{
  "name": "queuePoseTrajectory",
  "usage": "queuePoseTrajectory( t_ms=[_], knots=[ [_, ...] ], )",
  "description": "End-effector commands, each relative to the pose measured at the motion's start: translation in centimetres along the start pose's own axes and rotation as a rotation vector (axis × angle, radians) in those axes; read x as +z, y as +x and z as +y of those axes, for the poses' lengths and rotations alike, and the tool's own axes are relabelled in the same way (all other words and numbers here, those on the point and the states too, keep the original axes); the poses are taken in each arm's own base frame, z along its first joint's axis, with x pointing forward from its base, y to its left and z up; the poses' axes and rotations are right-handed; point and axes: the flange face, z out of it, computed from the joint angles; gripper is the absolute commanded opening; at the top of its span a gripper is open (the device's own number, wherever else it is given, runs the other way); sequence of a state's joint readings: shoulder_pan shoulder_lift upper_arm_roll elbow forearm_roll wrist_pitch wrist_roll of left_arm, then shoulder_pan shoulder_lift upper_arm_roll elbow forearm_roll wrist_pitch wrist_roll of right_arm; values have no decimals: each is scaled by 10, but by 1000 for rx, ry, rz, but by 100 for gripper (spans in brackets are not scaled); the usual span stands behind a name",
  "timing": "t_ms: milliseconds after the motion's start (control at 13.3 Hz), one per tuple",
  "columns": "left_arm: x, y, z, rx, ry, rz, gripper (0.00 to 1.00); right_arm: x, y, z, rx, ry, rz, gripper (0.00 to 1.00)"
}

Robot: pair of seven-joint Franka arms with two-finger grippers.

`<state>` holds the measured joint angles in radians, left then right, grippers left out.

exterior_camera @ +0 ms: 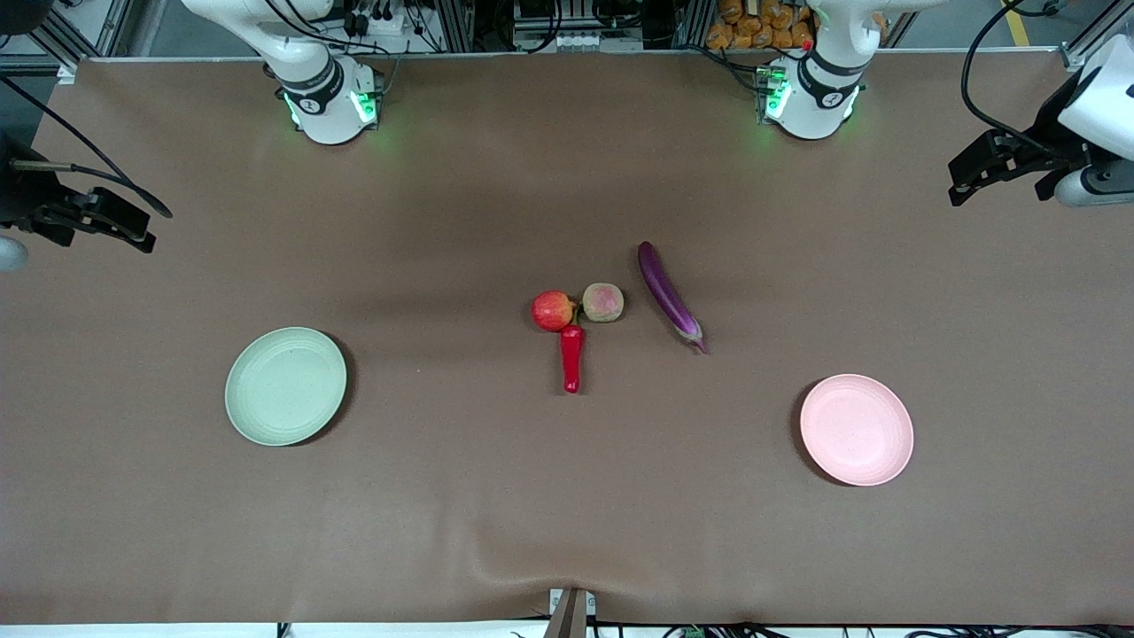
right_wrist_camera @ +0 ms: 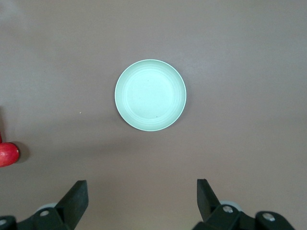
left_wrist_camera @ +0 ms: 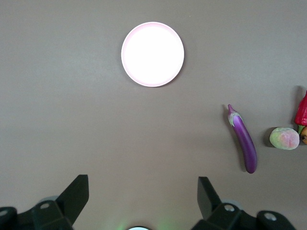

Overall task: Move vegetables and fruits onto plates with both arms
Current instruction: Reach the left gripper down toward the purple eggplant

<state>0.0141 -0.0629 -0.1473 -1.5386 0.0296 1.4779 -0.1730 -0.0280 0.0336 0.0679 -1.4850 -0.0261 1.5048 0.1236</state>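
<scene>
Counting at mid-table gives two fruits, two vegetables and two plates, all resting on the brown table cover (exterior_camera: 496, 496). The red pomegranate (exterior_camera: 554, 311) and the dull pink-and-green peach (exterior_camera: 603, 303) sit side by side, touching or nearly so, the pomegranate toward the right arm's end. The glossy red chili pepper (exterior_camera: 572, 357) lies just nearer the front camera than the pomegranate, its stem end up against that fruit. The long slim purple eggplant (exterior_camera: 669, 296) lies at a slant near the peach, toward the left arm's end, apart from it. The pale green plate (exterior_camera: 285, 385) sits bare toward the right arm's end and the pale pink plate (exterior_camera: 856, 430) sits bare toward the left arm's end; both lie nearer the front camera than the produce and well apart from it. The right gripper (right_wrist_camera: 142, 197) hangs high over the right arm's end of the table, fingers spread and holding nothing, well apart from the fruits, with the green plate below in its wrist view. The left gripper (left_wrist_camera: 143, 196) hangs high over the left arm's end, fingers likewise spread and empty, well apart from the eggplant, with the pink plate below.
</scene>
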Motion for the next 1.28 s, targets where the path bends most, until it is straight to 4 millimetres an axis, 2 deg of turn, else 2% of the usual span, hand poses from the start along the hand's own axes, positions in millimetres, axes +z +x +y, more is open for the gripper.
queuePoseTrajectory(
  t_ms=[0,226,904,1205],
  knots=[
    [-5,-1,-3,20,6,-4,100,3,-23,4,-12,-22,30,100],
    [-6,-2,-2,11,6,-3,100,2,-23,1,-93,-18,30,100],
    [-6,0,-12,3,6,-4,100,2,-22,4,-90,-16,32,100],
    [11,13,-10,7,9,-29,100,2,-21,5,-86,-15,38,100]
  ],
)
